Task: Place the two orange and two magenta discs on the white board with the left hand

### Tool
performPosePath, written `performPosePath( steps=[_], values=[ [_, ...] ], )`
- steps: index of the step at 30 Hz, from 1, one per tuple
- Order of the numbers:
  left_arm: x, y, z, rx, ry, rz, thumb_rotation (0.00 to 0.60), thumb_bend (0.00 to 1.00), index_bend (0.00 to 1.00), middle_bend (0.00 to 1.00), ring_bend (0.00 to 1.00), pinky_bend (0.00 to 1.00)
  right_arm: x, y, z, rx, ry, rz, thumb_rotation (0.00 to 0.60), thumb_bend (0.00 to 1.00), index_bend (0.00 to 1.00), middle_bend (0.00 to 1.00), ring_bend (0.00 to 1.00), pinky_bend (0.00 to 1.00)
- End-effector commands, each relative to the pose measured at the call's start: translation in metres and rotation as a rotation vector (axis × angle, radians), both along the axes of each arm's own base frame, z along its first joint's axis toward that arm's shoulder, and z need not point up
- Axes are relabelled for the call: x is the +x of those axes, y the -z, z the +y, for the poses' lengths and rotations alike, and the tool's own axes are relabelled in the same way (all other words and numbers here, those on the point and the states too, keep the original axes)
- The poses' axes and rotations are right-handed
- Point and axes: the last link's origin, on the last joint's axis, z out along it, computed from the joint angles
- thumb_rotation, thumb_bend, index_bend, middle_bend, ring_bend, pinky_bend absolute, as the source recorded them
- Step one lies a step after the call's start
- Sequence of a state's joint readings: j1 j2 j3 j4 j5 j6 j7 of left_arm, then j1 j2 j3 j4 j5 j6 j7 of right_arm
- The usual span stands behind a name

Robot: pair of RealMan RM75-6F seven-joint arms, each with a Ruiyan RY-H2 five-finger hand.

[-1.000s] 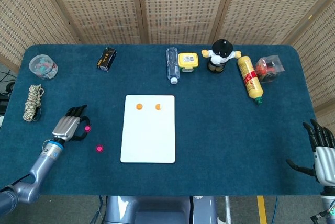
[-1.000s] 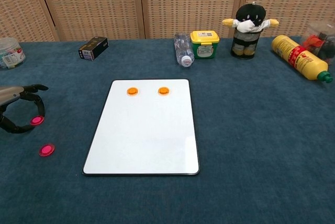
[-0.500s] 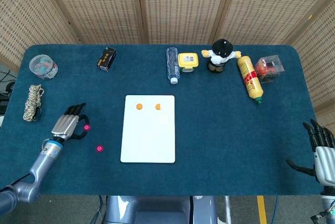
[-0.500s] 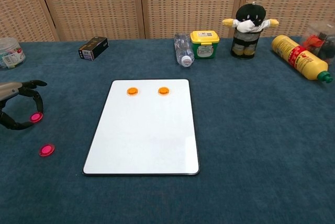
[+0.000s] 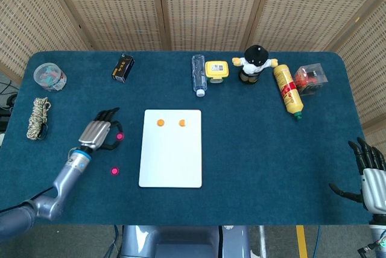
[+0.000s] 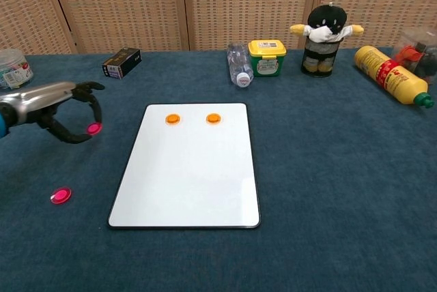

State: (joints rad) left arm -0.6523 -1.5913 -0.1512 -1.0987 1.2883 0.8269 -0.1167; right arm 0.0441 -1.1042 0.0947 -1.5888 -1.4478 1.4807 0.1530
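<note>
The left hand (image 5: 101,132) hangs above the blue desk (image 5: 253,143), just left of the white board (image 5: 171,147), with one magenta disc (image 6: 93,128) pinched between its thumb and curled fingers; in the chest view the disc shows clear of the cloth, short of the board's left edge. The second magenta disc (image 5: 114,171) lies flat on the desk, nearer the front edge and apart from both hand and board. Two orange discs sit on the board near its far edge, side by side: the left orange disc (image 5: 160,122) and the right orange disc (image 5: 181,122), with the rest of the board bare. The right hand (image 5: 371,173) hangs above the front right corner of the desk in the head view, fingers spread and holding nothing. Along the far side stand a black box (image 5: 122,67), a clear bottle (image 5: 198,74) lying on its side, a yellow-lidded tub (image 5: 216,70), a black-and-white plush toy (image 5: 255,63), a yellow squeeze bottle (image 5: 287,90) lying down, and a clear cube (image 5: 311,78) with red contents. At the left edge are a round clear container (image 5: 49,76) and a coil of rope (image 5: 38,117).
</note>
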Motion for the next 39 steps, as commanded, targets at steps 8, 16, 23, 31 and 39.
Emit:
performPosePath(
  steps=[8, 16, 23, 31, 39],
  values=[
    [0.064, 0.052, 0.023, -0.084, 0.042, -0.012, 0.6, 0.35, 0.62, 0.0, 0.0, 0.0, -0.001, -0.001, 0.0, 0.001, 0.006, -0.009, 0.6, 0.02, 0.0, 0.0, 0.0, 0.0],
    [0.077, 0.069, 0.026, -0.099, 0.043, -0.013, 0.6, 0.33, 0.57, 0.0, 0.0, 0.0, -0.001, -0.001, 0.0, 0.003, 0.009, -0.015, 0.6, 0.03, 0.0, 0.0, 0.0, 0.0],
    [0.079, 0.067, 0.024, -0.103, 0.056, -0.008, 0.6, 0.3, 0.22, 0.0, 0.0, 0.0, -0.001, -0.001, -0.001, 0.005, 0.011, -0.017, 0.6, 0.02, 0.0, 0.0, 0.0, 0.0],
    [0.071, 0.04, 0.015, -0.072, 0.094, -0.04, 0.6, 0.3, 0.22, 0.0, 0.0, 0.0, -0.001, -0.001, 0.0, 0.002, 0.01, -0.018, 0.6, 0.03, 0.0, 0.0, 0.0, 0.0],
    [0.029, -0.005, -0.024, -0.058, 0.112, -0.035, 0.6, 0.31, 0.33, 0.0, 0.0, 0.0, 0.0, -0.001, 0.0, 0.001, 0.008, -0.013, 0.6, 0.03, 0.0, 0.0, 0.0, 0.0]
  ],
)
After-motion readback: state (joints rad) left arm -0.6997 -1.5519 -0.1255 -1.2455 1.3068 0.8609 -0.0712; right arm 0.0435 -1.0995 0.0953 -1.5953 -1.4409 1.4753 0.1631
